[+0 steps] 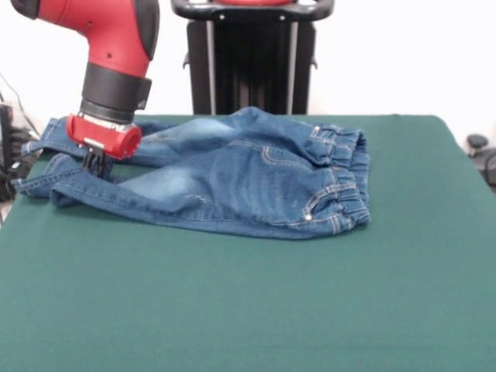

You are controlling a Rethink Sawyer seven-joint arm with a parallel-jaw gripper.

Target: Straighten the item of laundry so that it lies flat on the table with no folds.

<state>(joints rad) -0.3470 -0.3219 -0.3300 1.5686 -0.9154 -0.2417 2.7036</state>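
Jeans point(232, 182) spread sideways on green surface point(248, 302), just in front of black pedestal point(252, 66); elastic waistband bunched at right, legs side by side and reaching left of pedestal. End effector point(94, 163) down on leg cuffs, left of pedestal; narrow, cannot tell whether gripping denim

You have one pair of jeans point(232, 182) with two legs, lying on one green surface point(248, 302), and one red arm point(108, 46) ending in one hand point(94, 161).
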